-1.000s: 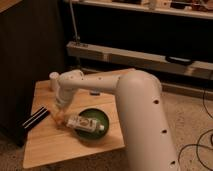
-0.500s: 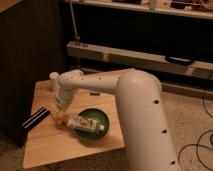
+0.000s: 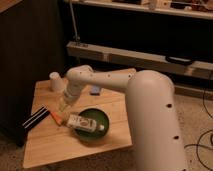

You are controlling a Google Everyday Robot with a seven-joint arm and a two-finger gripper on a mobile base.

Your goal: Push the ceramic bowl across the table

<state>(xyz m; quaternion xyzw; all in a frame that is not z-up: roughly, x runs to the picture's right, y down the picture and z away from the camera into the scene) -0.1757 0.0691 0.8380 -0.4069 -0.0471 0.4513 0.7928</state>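
Camera view, hand [image 3: 62, 106] beside upright ceramic bowl [image 3: 103, 118]

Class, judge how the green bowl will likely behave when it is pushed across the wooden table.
The bowl looks glossy and wide-based, so it will probably slide rather than tip. The bottle lying across it may roll or shift. The end effector hangs close beside the bowl, above the table.
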